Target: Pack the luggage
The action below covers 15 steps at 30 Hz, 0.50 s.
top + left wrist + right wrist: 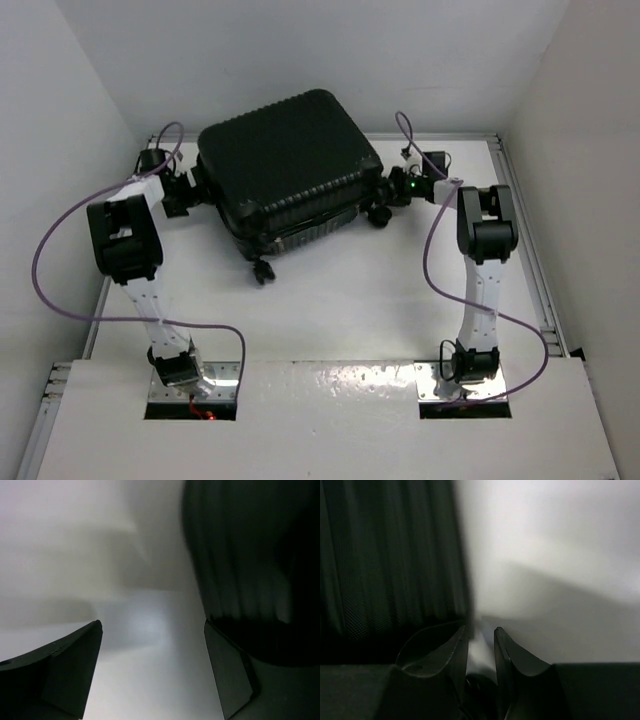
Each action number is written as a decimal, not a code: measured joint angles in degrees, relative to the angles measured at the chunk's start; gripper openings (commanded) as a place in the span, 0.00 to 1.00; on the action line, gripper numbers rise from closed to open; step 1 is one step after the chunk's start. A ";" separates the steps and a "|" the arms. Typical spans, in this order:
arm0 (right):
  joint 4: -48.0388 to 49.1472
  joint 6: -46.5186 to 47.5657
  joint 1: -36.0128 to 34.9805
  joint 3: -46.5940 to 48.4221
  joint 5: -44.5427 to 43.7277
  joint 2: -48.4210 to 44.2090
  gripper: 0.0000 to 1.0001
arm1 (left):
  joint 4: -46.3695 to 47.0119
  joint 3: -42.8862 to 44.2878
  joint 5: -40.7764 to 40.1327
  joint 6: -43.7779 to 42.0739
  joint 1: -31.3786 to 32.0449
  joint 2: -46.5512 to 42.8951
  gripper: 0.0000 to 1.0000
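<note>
- A white counter fills the middle of the top view, matte and evenly lit.
- Plain white walls close it in: a back wall, a left wall and a right wall.
- A metal rail runs along the counter's right edge, and a shorter rail shows at the left edge.
- A glossy white panel spans the near edge and reflects the light.
- A small red bit sits at the panel's left cut-out; too small to identify.

A lab: white enclosure walls, table-bolted robot arms.
</note>
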<state>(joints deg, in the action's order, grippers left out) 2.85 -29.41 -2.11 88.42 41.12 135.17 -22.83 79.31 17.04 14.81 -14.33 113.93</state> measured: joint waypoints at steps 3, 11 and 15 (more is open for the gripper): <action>-1.90 3.58 -1.25 -11.17 1.68 -7.32 0.27 | 3.30 10.97 0.00 0.35 1.09 8.02 0.91; -6.47 6.99 -10.32 -33.55 6.95 -25.51 0.26 | 14.19 28.15 -1.09 2.29 7.15 18.29 1.00; -5.49 4.31 -11.69 -39.89 6.49 -32.39 0.27 | 16.98 27.19 -2.10 3.32 6.93 16.72 1.00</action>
<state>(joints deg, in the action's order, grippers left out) -2.63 -25.10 -13.80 48.53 47.62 102.78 -5.85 106.50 14.94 18.13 -7.40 130.65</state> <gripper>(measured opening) 0.266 0.996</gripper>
